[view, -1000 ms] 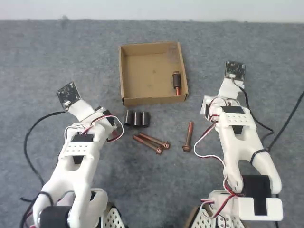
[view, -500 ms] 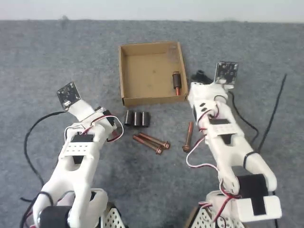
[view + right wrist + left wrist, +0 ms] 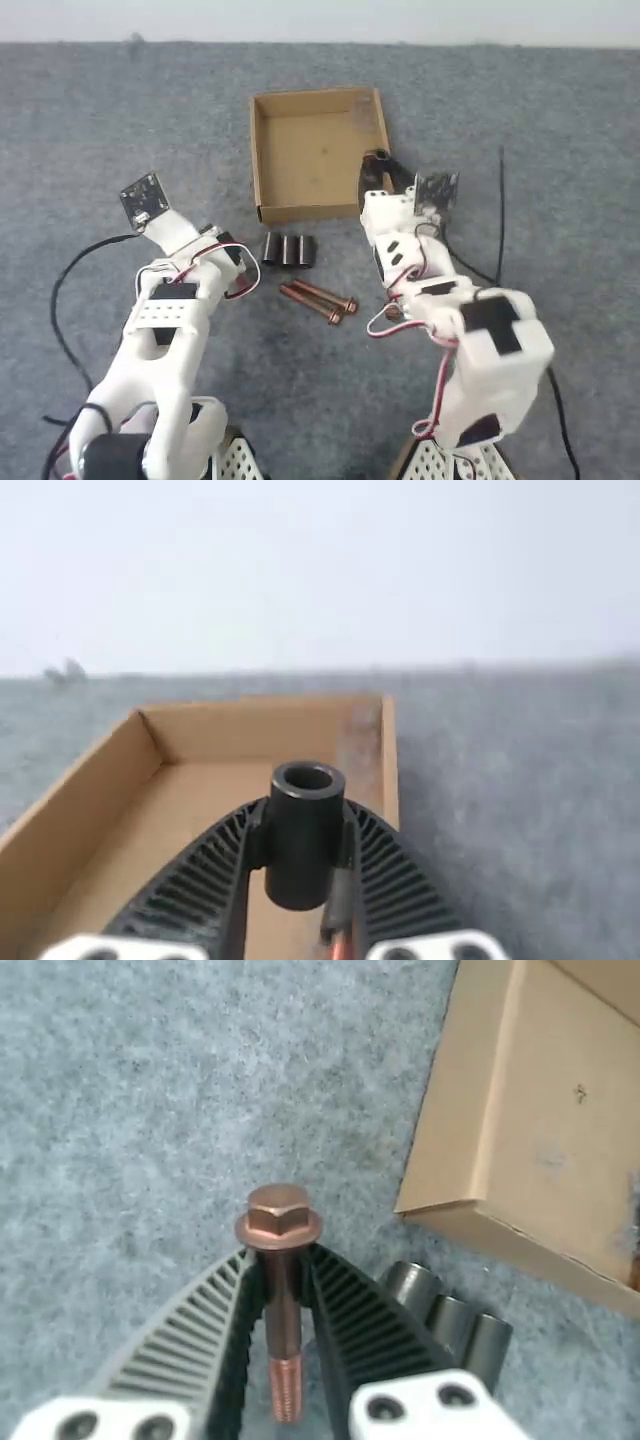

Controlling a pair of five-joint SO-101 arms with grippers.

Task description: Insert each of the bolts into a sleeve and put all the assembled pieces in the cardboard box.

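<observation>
My left gripper (image 3: 280,1260) is shut on a copper bolt (image 3: 282,1225), hex head pointing away from the wrist. It sits (image 3: 243,262) just left of three black sleeves (image 3: 289,249) lying side by side in front of the cardboard box (image 3: 256,150). My right gripper (image 3: 305,820) is shut on a black sleeve (image 3: 303,855), bore end up, at the box's front right corner (image 3: 375,172). A bit of copper shows under that sleeve; I cannot tell what it belongs to. Two bolts (image 3: 318,300) lie side by side on the carpet between the arms.
Under the right arm a third bolt's head (image 3: 391,312) peeks out. The sleeves (image 3: 450,1320) lie close to the box wall (image 3: 480,1110). Grey carpet stretches open left of the box and behind it. Cables trail beside both arms.
The right arm has swung left from the table's right side to the box's front right corner, covering the assembled piece seen there before. The left arm has not moved.
</observation>
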